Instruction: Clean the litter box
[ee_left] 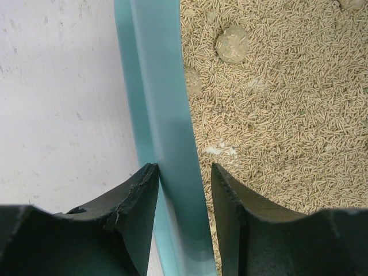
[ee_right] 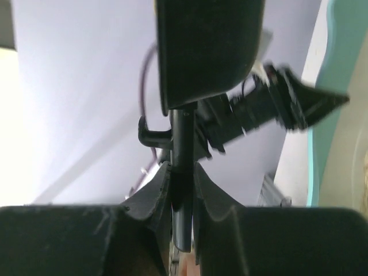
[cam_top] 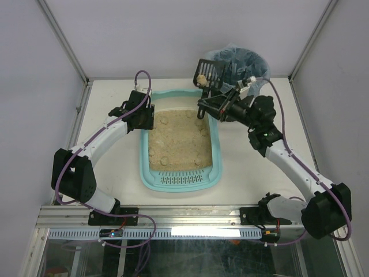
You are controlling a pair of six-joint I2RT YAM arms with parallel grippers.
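**Left.** Left gripper [cam_top: 145, 117], fingers [ee_left: 132, 207] drawn narrow astride the left rim of the litter box [cam_top: 181, 180], near its far corner. Outer finger against the wall, inner one just off the rim, above the litter [ee_left: 276, 126]. Judged a bracing hold on the tray.

**Centre.** Litter box flat on the table [cam_top: 242, 173] between the two arms, slotted strip toward the bases. Bed of beige litter, with several round clumps [cam_top: 164, 160] scattered along its far, left and near-right parts.

**Right of centre.** Right gripper [cam_top: 209, 104] clamped tight on the thin handle of the black scoop [cam_top: 212, 72], the handle pinched between the fingertips in the right wrist view. Scoop lifted clear of the box and tilted up, one pale clump [cam_top: 202, 79] in its lower corner.

**Far right.** Black bin [cam_top: 253, 62] with bluish liner, just beyond the far right corner of the box. Scoop at the bin's left edge, load not yet tipped out.

**Progress.** Partway at most. One clump in transit, to be emptied into the bin. By the look of the bed, at least half a dozen more to lift out.
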